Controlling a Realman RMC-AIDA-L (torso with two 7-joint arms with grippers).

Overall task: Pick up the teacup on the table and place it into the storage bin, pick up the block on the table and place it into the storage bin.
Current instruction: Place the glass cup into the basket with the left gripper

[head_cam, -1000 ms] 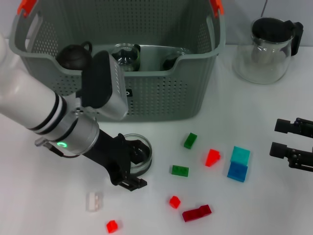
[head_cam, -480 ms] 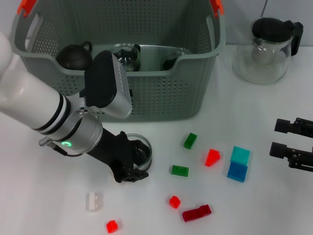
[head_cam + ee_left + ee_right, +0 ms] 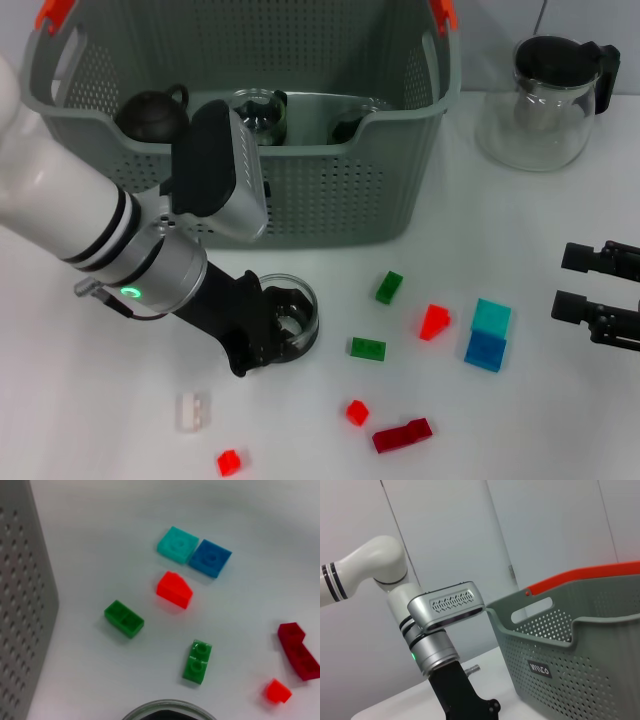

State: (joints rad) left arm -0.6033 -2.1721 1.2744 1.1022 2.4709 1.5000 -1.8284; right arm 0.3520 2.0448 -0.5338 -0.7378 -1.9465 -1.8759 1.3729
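The clear glass teacup (image 3: 292, 318) is on the white table in front of the storage bin (image 3: 330, 200), a grey-green perforated basket with orange clips. My left gripper (image 3: 280, 335) is shut on the teacup, its black fingers clamped at the rim. The left wrist view shows the cup's rim (image 3: 170, 707) and the bin's wall (image 3: 20, 605). Loose blocks lie to the right of the cup: two green (image 3: 389, 287) (image 3: 368, 348), a red wedge (image 3: 434, 322), cyan (image 3: 491, 317) and blue (image 3: 485, 350). My right gripper (image 3: 600, 290) is parked open at the right edge.
A glass teapot with a black lid (image 3: 545, 100) stands at the back right. The bin holds a black teapot (image 3: 150, 115) and glassware (image 3: 258, 112). A small red block (image 3: 357, 412), a dark red block (image 3: 402, 436), a white block (image 3: 193, 411) and a red block (image 3: 229, 462) lie near the front.
My left gripper's fingers have closed in on the teacup, and the cup has shifted slightly to the right and toward the front. The right arm has not moved.
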